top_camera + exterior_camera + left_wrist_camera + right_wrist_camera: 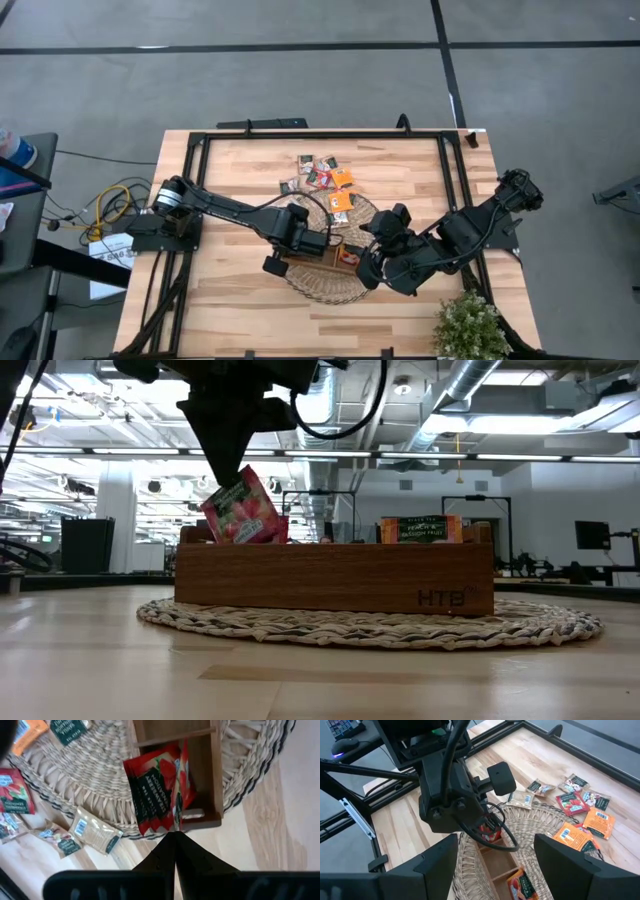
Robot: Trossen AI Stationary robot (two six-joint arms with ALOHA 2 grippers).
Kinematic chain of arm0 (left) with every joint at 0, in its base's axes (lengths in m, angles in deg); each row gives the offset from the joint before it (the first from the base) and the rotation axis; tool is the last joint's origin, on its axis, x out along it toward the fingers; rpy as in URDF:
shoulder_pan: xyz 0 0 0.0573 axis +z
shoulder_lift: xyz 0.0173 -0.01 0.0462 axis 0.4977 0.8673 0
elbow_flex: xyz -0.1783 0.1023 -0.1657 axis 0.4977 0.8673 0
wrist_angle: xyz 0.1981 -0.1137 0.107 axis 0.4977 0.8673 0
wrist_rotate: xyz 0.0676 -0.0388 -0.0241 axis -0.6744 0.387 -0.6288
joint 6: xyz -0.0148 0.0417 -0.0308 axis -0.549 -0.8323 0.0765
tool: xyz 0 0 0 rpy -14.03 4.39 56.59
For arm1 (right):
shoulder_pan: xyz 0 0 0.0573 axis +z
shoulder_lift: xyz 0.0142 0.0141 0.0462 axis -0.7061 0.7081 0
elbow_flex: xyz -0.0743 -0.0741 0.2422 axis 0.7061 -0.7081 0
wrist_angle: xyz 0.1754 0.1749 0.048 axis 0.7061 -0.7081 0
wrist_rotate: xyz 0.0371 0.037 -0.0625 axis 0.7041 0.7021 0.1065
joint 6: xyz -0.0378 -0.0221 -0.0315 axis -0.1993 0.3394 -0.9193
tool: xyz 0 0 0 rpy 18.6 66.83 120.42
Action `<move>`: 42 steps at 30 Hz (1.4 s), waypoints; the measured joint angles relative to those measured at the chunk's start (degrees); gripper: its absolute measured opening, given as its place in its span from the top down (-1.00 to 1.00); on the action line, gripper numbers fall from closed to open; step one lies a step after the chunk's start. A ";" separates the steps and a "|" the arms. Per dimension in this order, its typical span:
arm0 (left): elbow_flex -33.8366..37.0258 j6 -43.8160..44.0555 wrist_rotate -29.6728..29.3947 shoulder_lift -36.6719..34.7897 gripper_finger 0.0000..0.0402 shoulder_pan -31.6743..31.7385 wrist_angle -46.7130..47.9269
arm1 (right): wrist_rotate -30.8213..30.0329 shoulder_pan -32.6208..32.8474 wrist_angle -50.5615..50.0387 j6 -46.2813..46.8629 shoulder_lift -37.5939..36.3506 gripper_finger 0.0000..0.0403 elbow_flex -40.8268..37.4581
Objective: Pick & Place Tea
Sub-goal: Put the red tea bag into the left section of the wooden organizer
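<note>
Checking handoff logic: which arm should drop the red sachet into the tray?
Left. Its gripper is shut on the red sachet right over the wooden tray end compartment. The right gripper hangs open, empty, beside it.

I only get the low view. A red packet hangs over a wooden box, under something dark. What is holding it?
Observer: The left gripper is shut on that red sachet. It is over the end compartment of the wooden tray.
Operator: Are there more packets that I can't see?
Observer: Yes. A loose cluster of sachets lies on the table just past the wicker mat.
Operator: Is there a second arm?
Observer: Yes. The right gripper hovers near the tray's other end, open and empty.
</note>
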 joint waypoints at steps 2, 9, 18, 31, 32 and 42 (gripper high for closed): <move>0.00 0.00 -0.17 0.00 1.00 0.00 0.65 | -0.02 0.00 -0.02 0.00 0.00 -0.27 0.00; -2.12 -0.52 -1.53 0.01 1.00 0.00 1.58 | 0.03 0.00 -0.01 -0.24 0.00 -0.27 0.00; -5.44 -1.26 -1.98 0.00 1.00 0.35 3.81 | 0.07 0.39 -0.02 -0.41 0.00 -0.27 0.00; -5.44 -0.02 0.73 0.00 1.00 0.28 1.94 | 0.10 0.76 -0.04 -0.42 0.00 -0.27 0.00; -5.44 -0.02 0.70 0.00 1.00 0.28 1.94 | 0.09 0.76 -0.04 -0.42 0.00 -0.27 0.00; -5.44 0.03 1.23 0.00 1.00 0.28 0.11 | 0.05 0.74 -0.06 -0.43 0.00 -0.27 0.00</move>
